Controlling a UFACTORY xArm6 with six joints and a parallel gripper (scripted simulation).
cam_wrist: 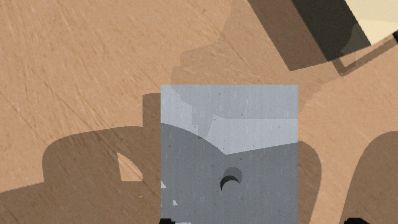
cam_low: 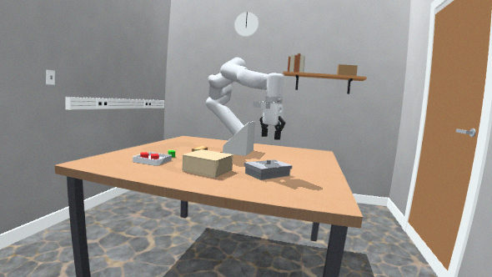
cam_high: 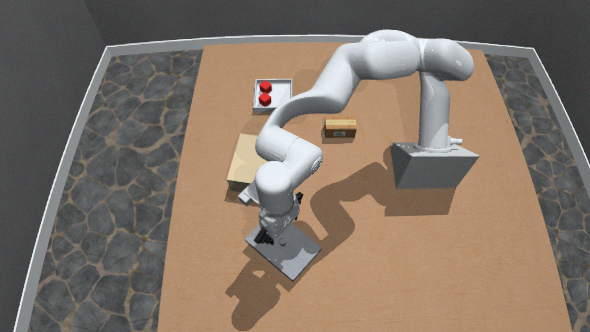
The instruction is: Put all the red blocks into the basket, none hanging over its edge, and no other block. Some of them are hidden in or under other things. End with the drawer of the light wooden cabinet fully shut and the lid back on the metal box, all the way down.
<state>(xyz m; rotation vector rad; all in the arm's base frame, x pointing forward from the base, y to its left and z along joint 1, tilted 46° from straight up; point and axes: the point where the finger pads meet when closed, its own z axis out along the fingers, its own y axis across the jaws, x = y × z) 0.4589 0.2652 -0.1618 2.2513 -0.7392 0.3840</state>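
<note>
My gripper [cam_high: 281, 218] [cam_low: 271, 134] [cam_wrist: 262, 221] is open and empty, fingers pointing down, well above the metal box. The grey metal box [cam_low: 267, 173] has its lid [cam_high: 298, 256] [cam_low: 280, 165] [cam_wrist: 270, 102] on top, looking level, with a round knob [cam_high: 282, 242] [cam_low: 268, 162] [cam_wrist: 232, 176]. Two red blocks [cam_high: 265, 87] [cam_low: 154, 156] lie in the white basket [cam_high: 286, 93] [cam_low: 152, 162], along its left side in the top view. The light wooden cabinet [cam_high: 243, 162] [cam_low: 206, 163] [cam_wrist: 382, 12] stands beside the metal box; its drawer front is hidden by the arm in the top view.
A green block [cam_low: 171, 153] stands near the basket, hidden behind the arm in the top view. A small wooden box [cam_high: 340, 128] [cam_low: 199, 148] stands between the cabinet and the arm's base [cam_high: 434, 167] [cam_low: 242, 143]. The forearm passes over the cabinet and close to the basket's right side in the top view.
</note>
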